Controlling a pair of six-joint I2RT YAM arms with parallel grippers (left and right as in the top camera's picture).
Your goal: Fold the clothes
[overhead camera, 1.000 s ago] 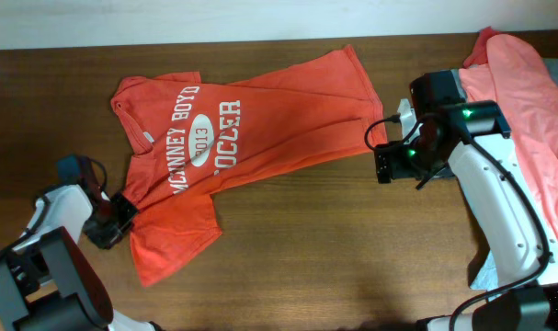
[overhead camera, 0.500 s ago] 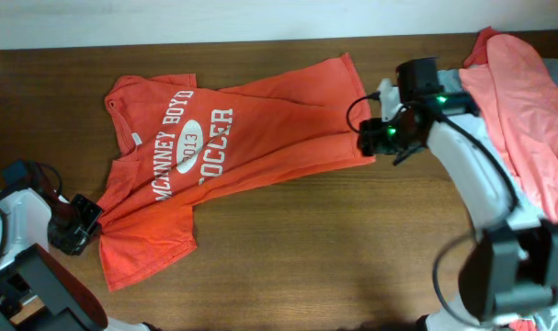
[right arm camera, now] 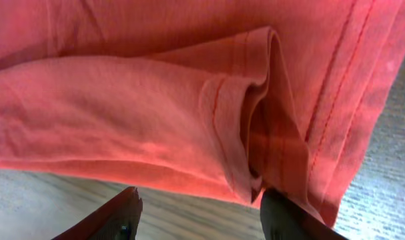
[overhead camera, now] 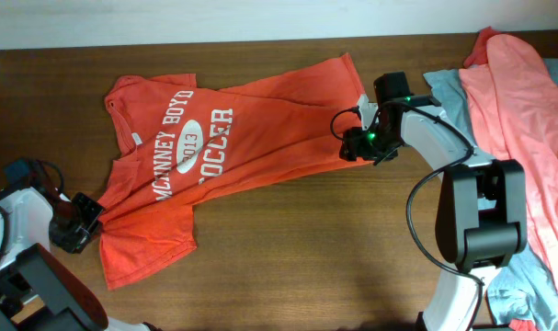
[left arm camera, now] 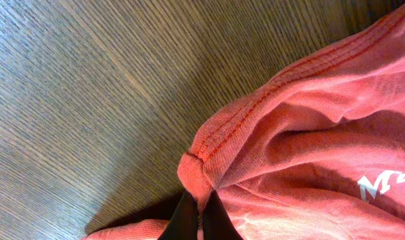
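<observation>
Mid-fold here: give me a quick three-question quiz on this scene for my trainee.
1. True or false: the left gripper is pinched shut on the edge of the orange T-shirt.
2. The salmon-pink garment lies at which part of the table? A) left end, B) right end, C) middle.
3. Fill in: the right gripper, at the T-shirt's other edge, has its jaws ____.
Key: 1 true; 2 B; 3 open.
</observation>
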